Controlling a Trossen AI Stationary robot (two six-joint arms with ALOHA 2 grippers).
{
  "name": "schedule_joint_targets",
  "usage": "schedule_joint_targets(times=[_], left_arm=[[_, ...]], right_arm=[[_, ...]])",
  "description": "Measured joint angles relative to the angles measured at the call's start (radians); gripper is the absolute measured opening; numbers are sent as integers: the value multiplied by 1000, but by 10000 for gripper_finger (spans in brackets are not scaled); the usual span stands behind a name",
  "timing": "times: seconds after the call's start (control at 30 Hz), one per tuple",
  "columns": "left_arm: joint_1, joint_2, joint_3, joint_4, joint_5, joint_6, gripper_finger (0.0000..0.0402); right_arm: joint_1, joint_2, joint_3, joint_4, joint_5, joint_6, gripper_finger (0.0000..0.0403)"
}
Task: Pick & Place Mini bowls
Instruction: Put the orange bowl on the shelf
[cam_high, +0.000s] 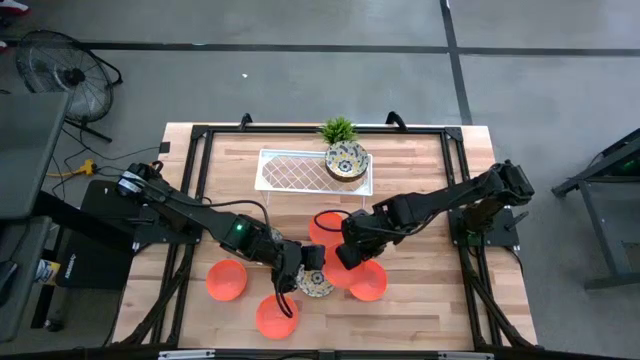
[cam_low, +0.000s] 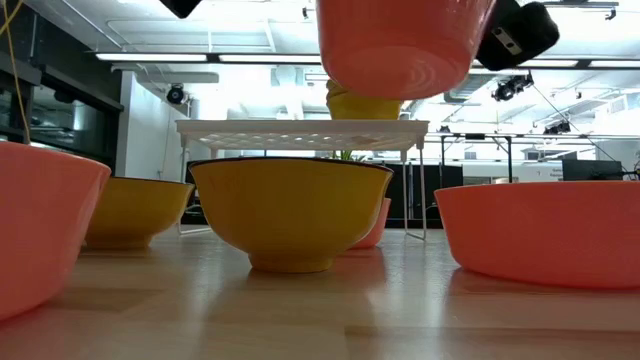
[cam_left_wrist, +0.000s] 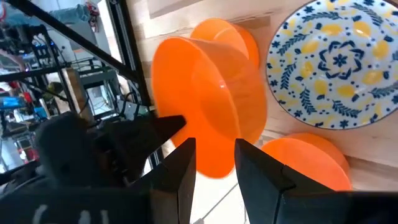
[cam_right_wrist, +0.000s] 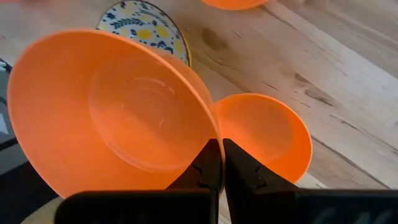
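My right gripper (cam_right_wrist: 219, 165) is shut on a plain orange mini bowl (cam_right_wrist: 112, 112), which hangs in the air over the table's near middle (cam_low: 400, 50). Under it, an orange bowl (cam_right_wrist: 264, 134) and a floral bowl (cam_right_wrist: 146, 28) sit on their bases on the wood. My left gripper (cam_left_wrist: 214, 177) stands beside them (cam_high: 292, 278), fingers apart. The lifted bowl's lower edge (cam_left_wrist: 211, 168) shows in the gap, and I cannot tell whether the fingers touch it. Another floral bowl (cam_high: 346, 160) sits on the white tray (cam_high: 290, 172). My right gripper pinches the lifted orange bowl's rim (cam_right_wrist: 210, 138) between its two fingers, one on the inner wall and one on the outer. The fingers slant down from the table's right side. The bowl hangs clear of the table, mouth mostly upward and a little tilted.
More orange bowls lie near the front edge (cam_high: 227, 280), (cam_high: 276, 316), (cam_high: 367, 281), and one (cam_high: 325, 225) before the tray. The tray stands on thin legs (cam_low: 420, 180) at the back. A small green plant (cam_high: 338, 130) is behind it. Black frame bars (cam_high: 195, 180) run along the table's sides.
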Motion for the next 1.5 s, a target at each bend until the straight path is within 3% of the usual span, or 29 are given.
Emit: schedule_joint_targets(times=[0.8,0.93,1.03,1.37,1.5], left_arm=[[0,0,-2,-49,-9,37,106],[0,0,-2,-37,1,0,106],[0,0,-2,-31,0,-179,106],[1,0,-2,-66,-203,-1165,106],[1,0,-2,-58,-206,-1364,106]], right_arm=[[-10,-4,22,-28,-59,-81,0],[-13,-5,22,-29,-24,-91,0],[-5,-5,22,-40,27,-91,0],[74,-5,21,-157,316,-3,0],[130,-5,21,-165,493,33,0]])
